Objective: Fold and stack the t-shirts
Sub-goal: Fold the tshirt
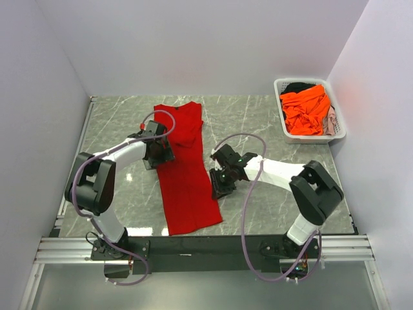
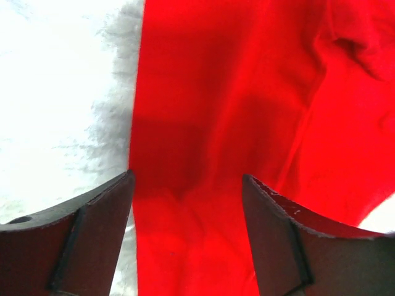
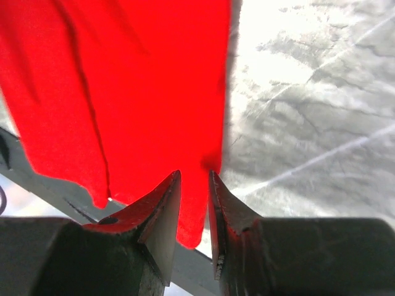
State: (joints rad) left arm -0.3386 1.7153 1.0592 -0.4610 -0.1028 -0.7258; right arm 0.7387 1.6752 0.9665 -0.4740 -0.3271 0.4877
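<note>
A grey marbled worktop [image 1: 271, 129] is seen, closed in by pale walls. On its middle a red t-shirt [image 1: 187, 174] is laid out long and narrow, with one end toward the far wall and the other near the front edge. At the far right corner a white basket [image 1: 281, 90] is placed, well apart from the red t-shirt. In it an orange t-shirt [image 1: 306, 111] is heaped on top, with a dark one [image 1: 298, 86] behind it and a pale one [image 1: 332, 121] at its right side. The left tool [image 1: 157, 150] is positioned over the left edge of the red t-shirt, toward its far end. In the left wrist view its fingers [image 2: 92, 216] are seen apart, with the red cloth below them and nothing gripped. The right tool [image 1: 218, 184] is at the right edge of the shirt. In the right wrist view its fingers [image 3: 154, 222] are nearly together, and a strip of the red edge lies below them, not gripped.
</note>
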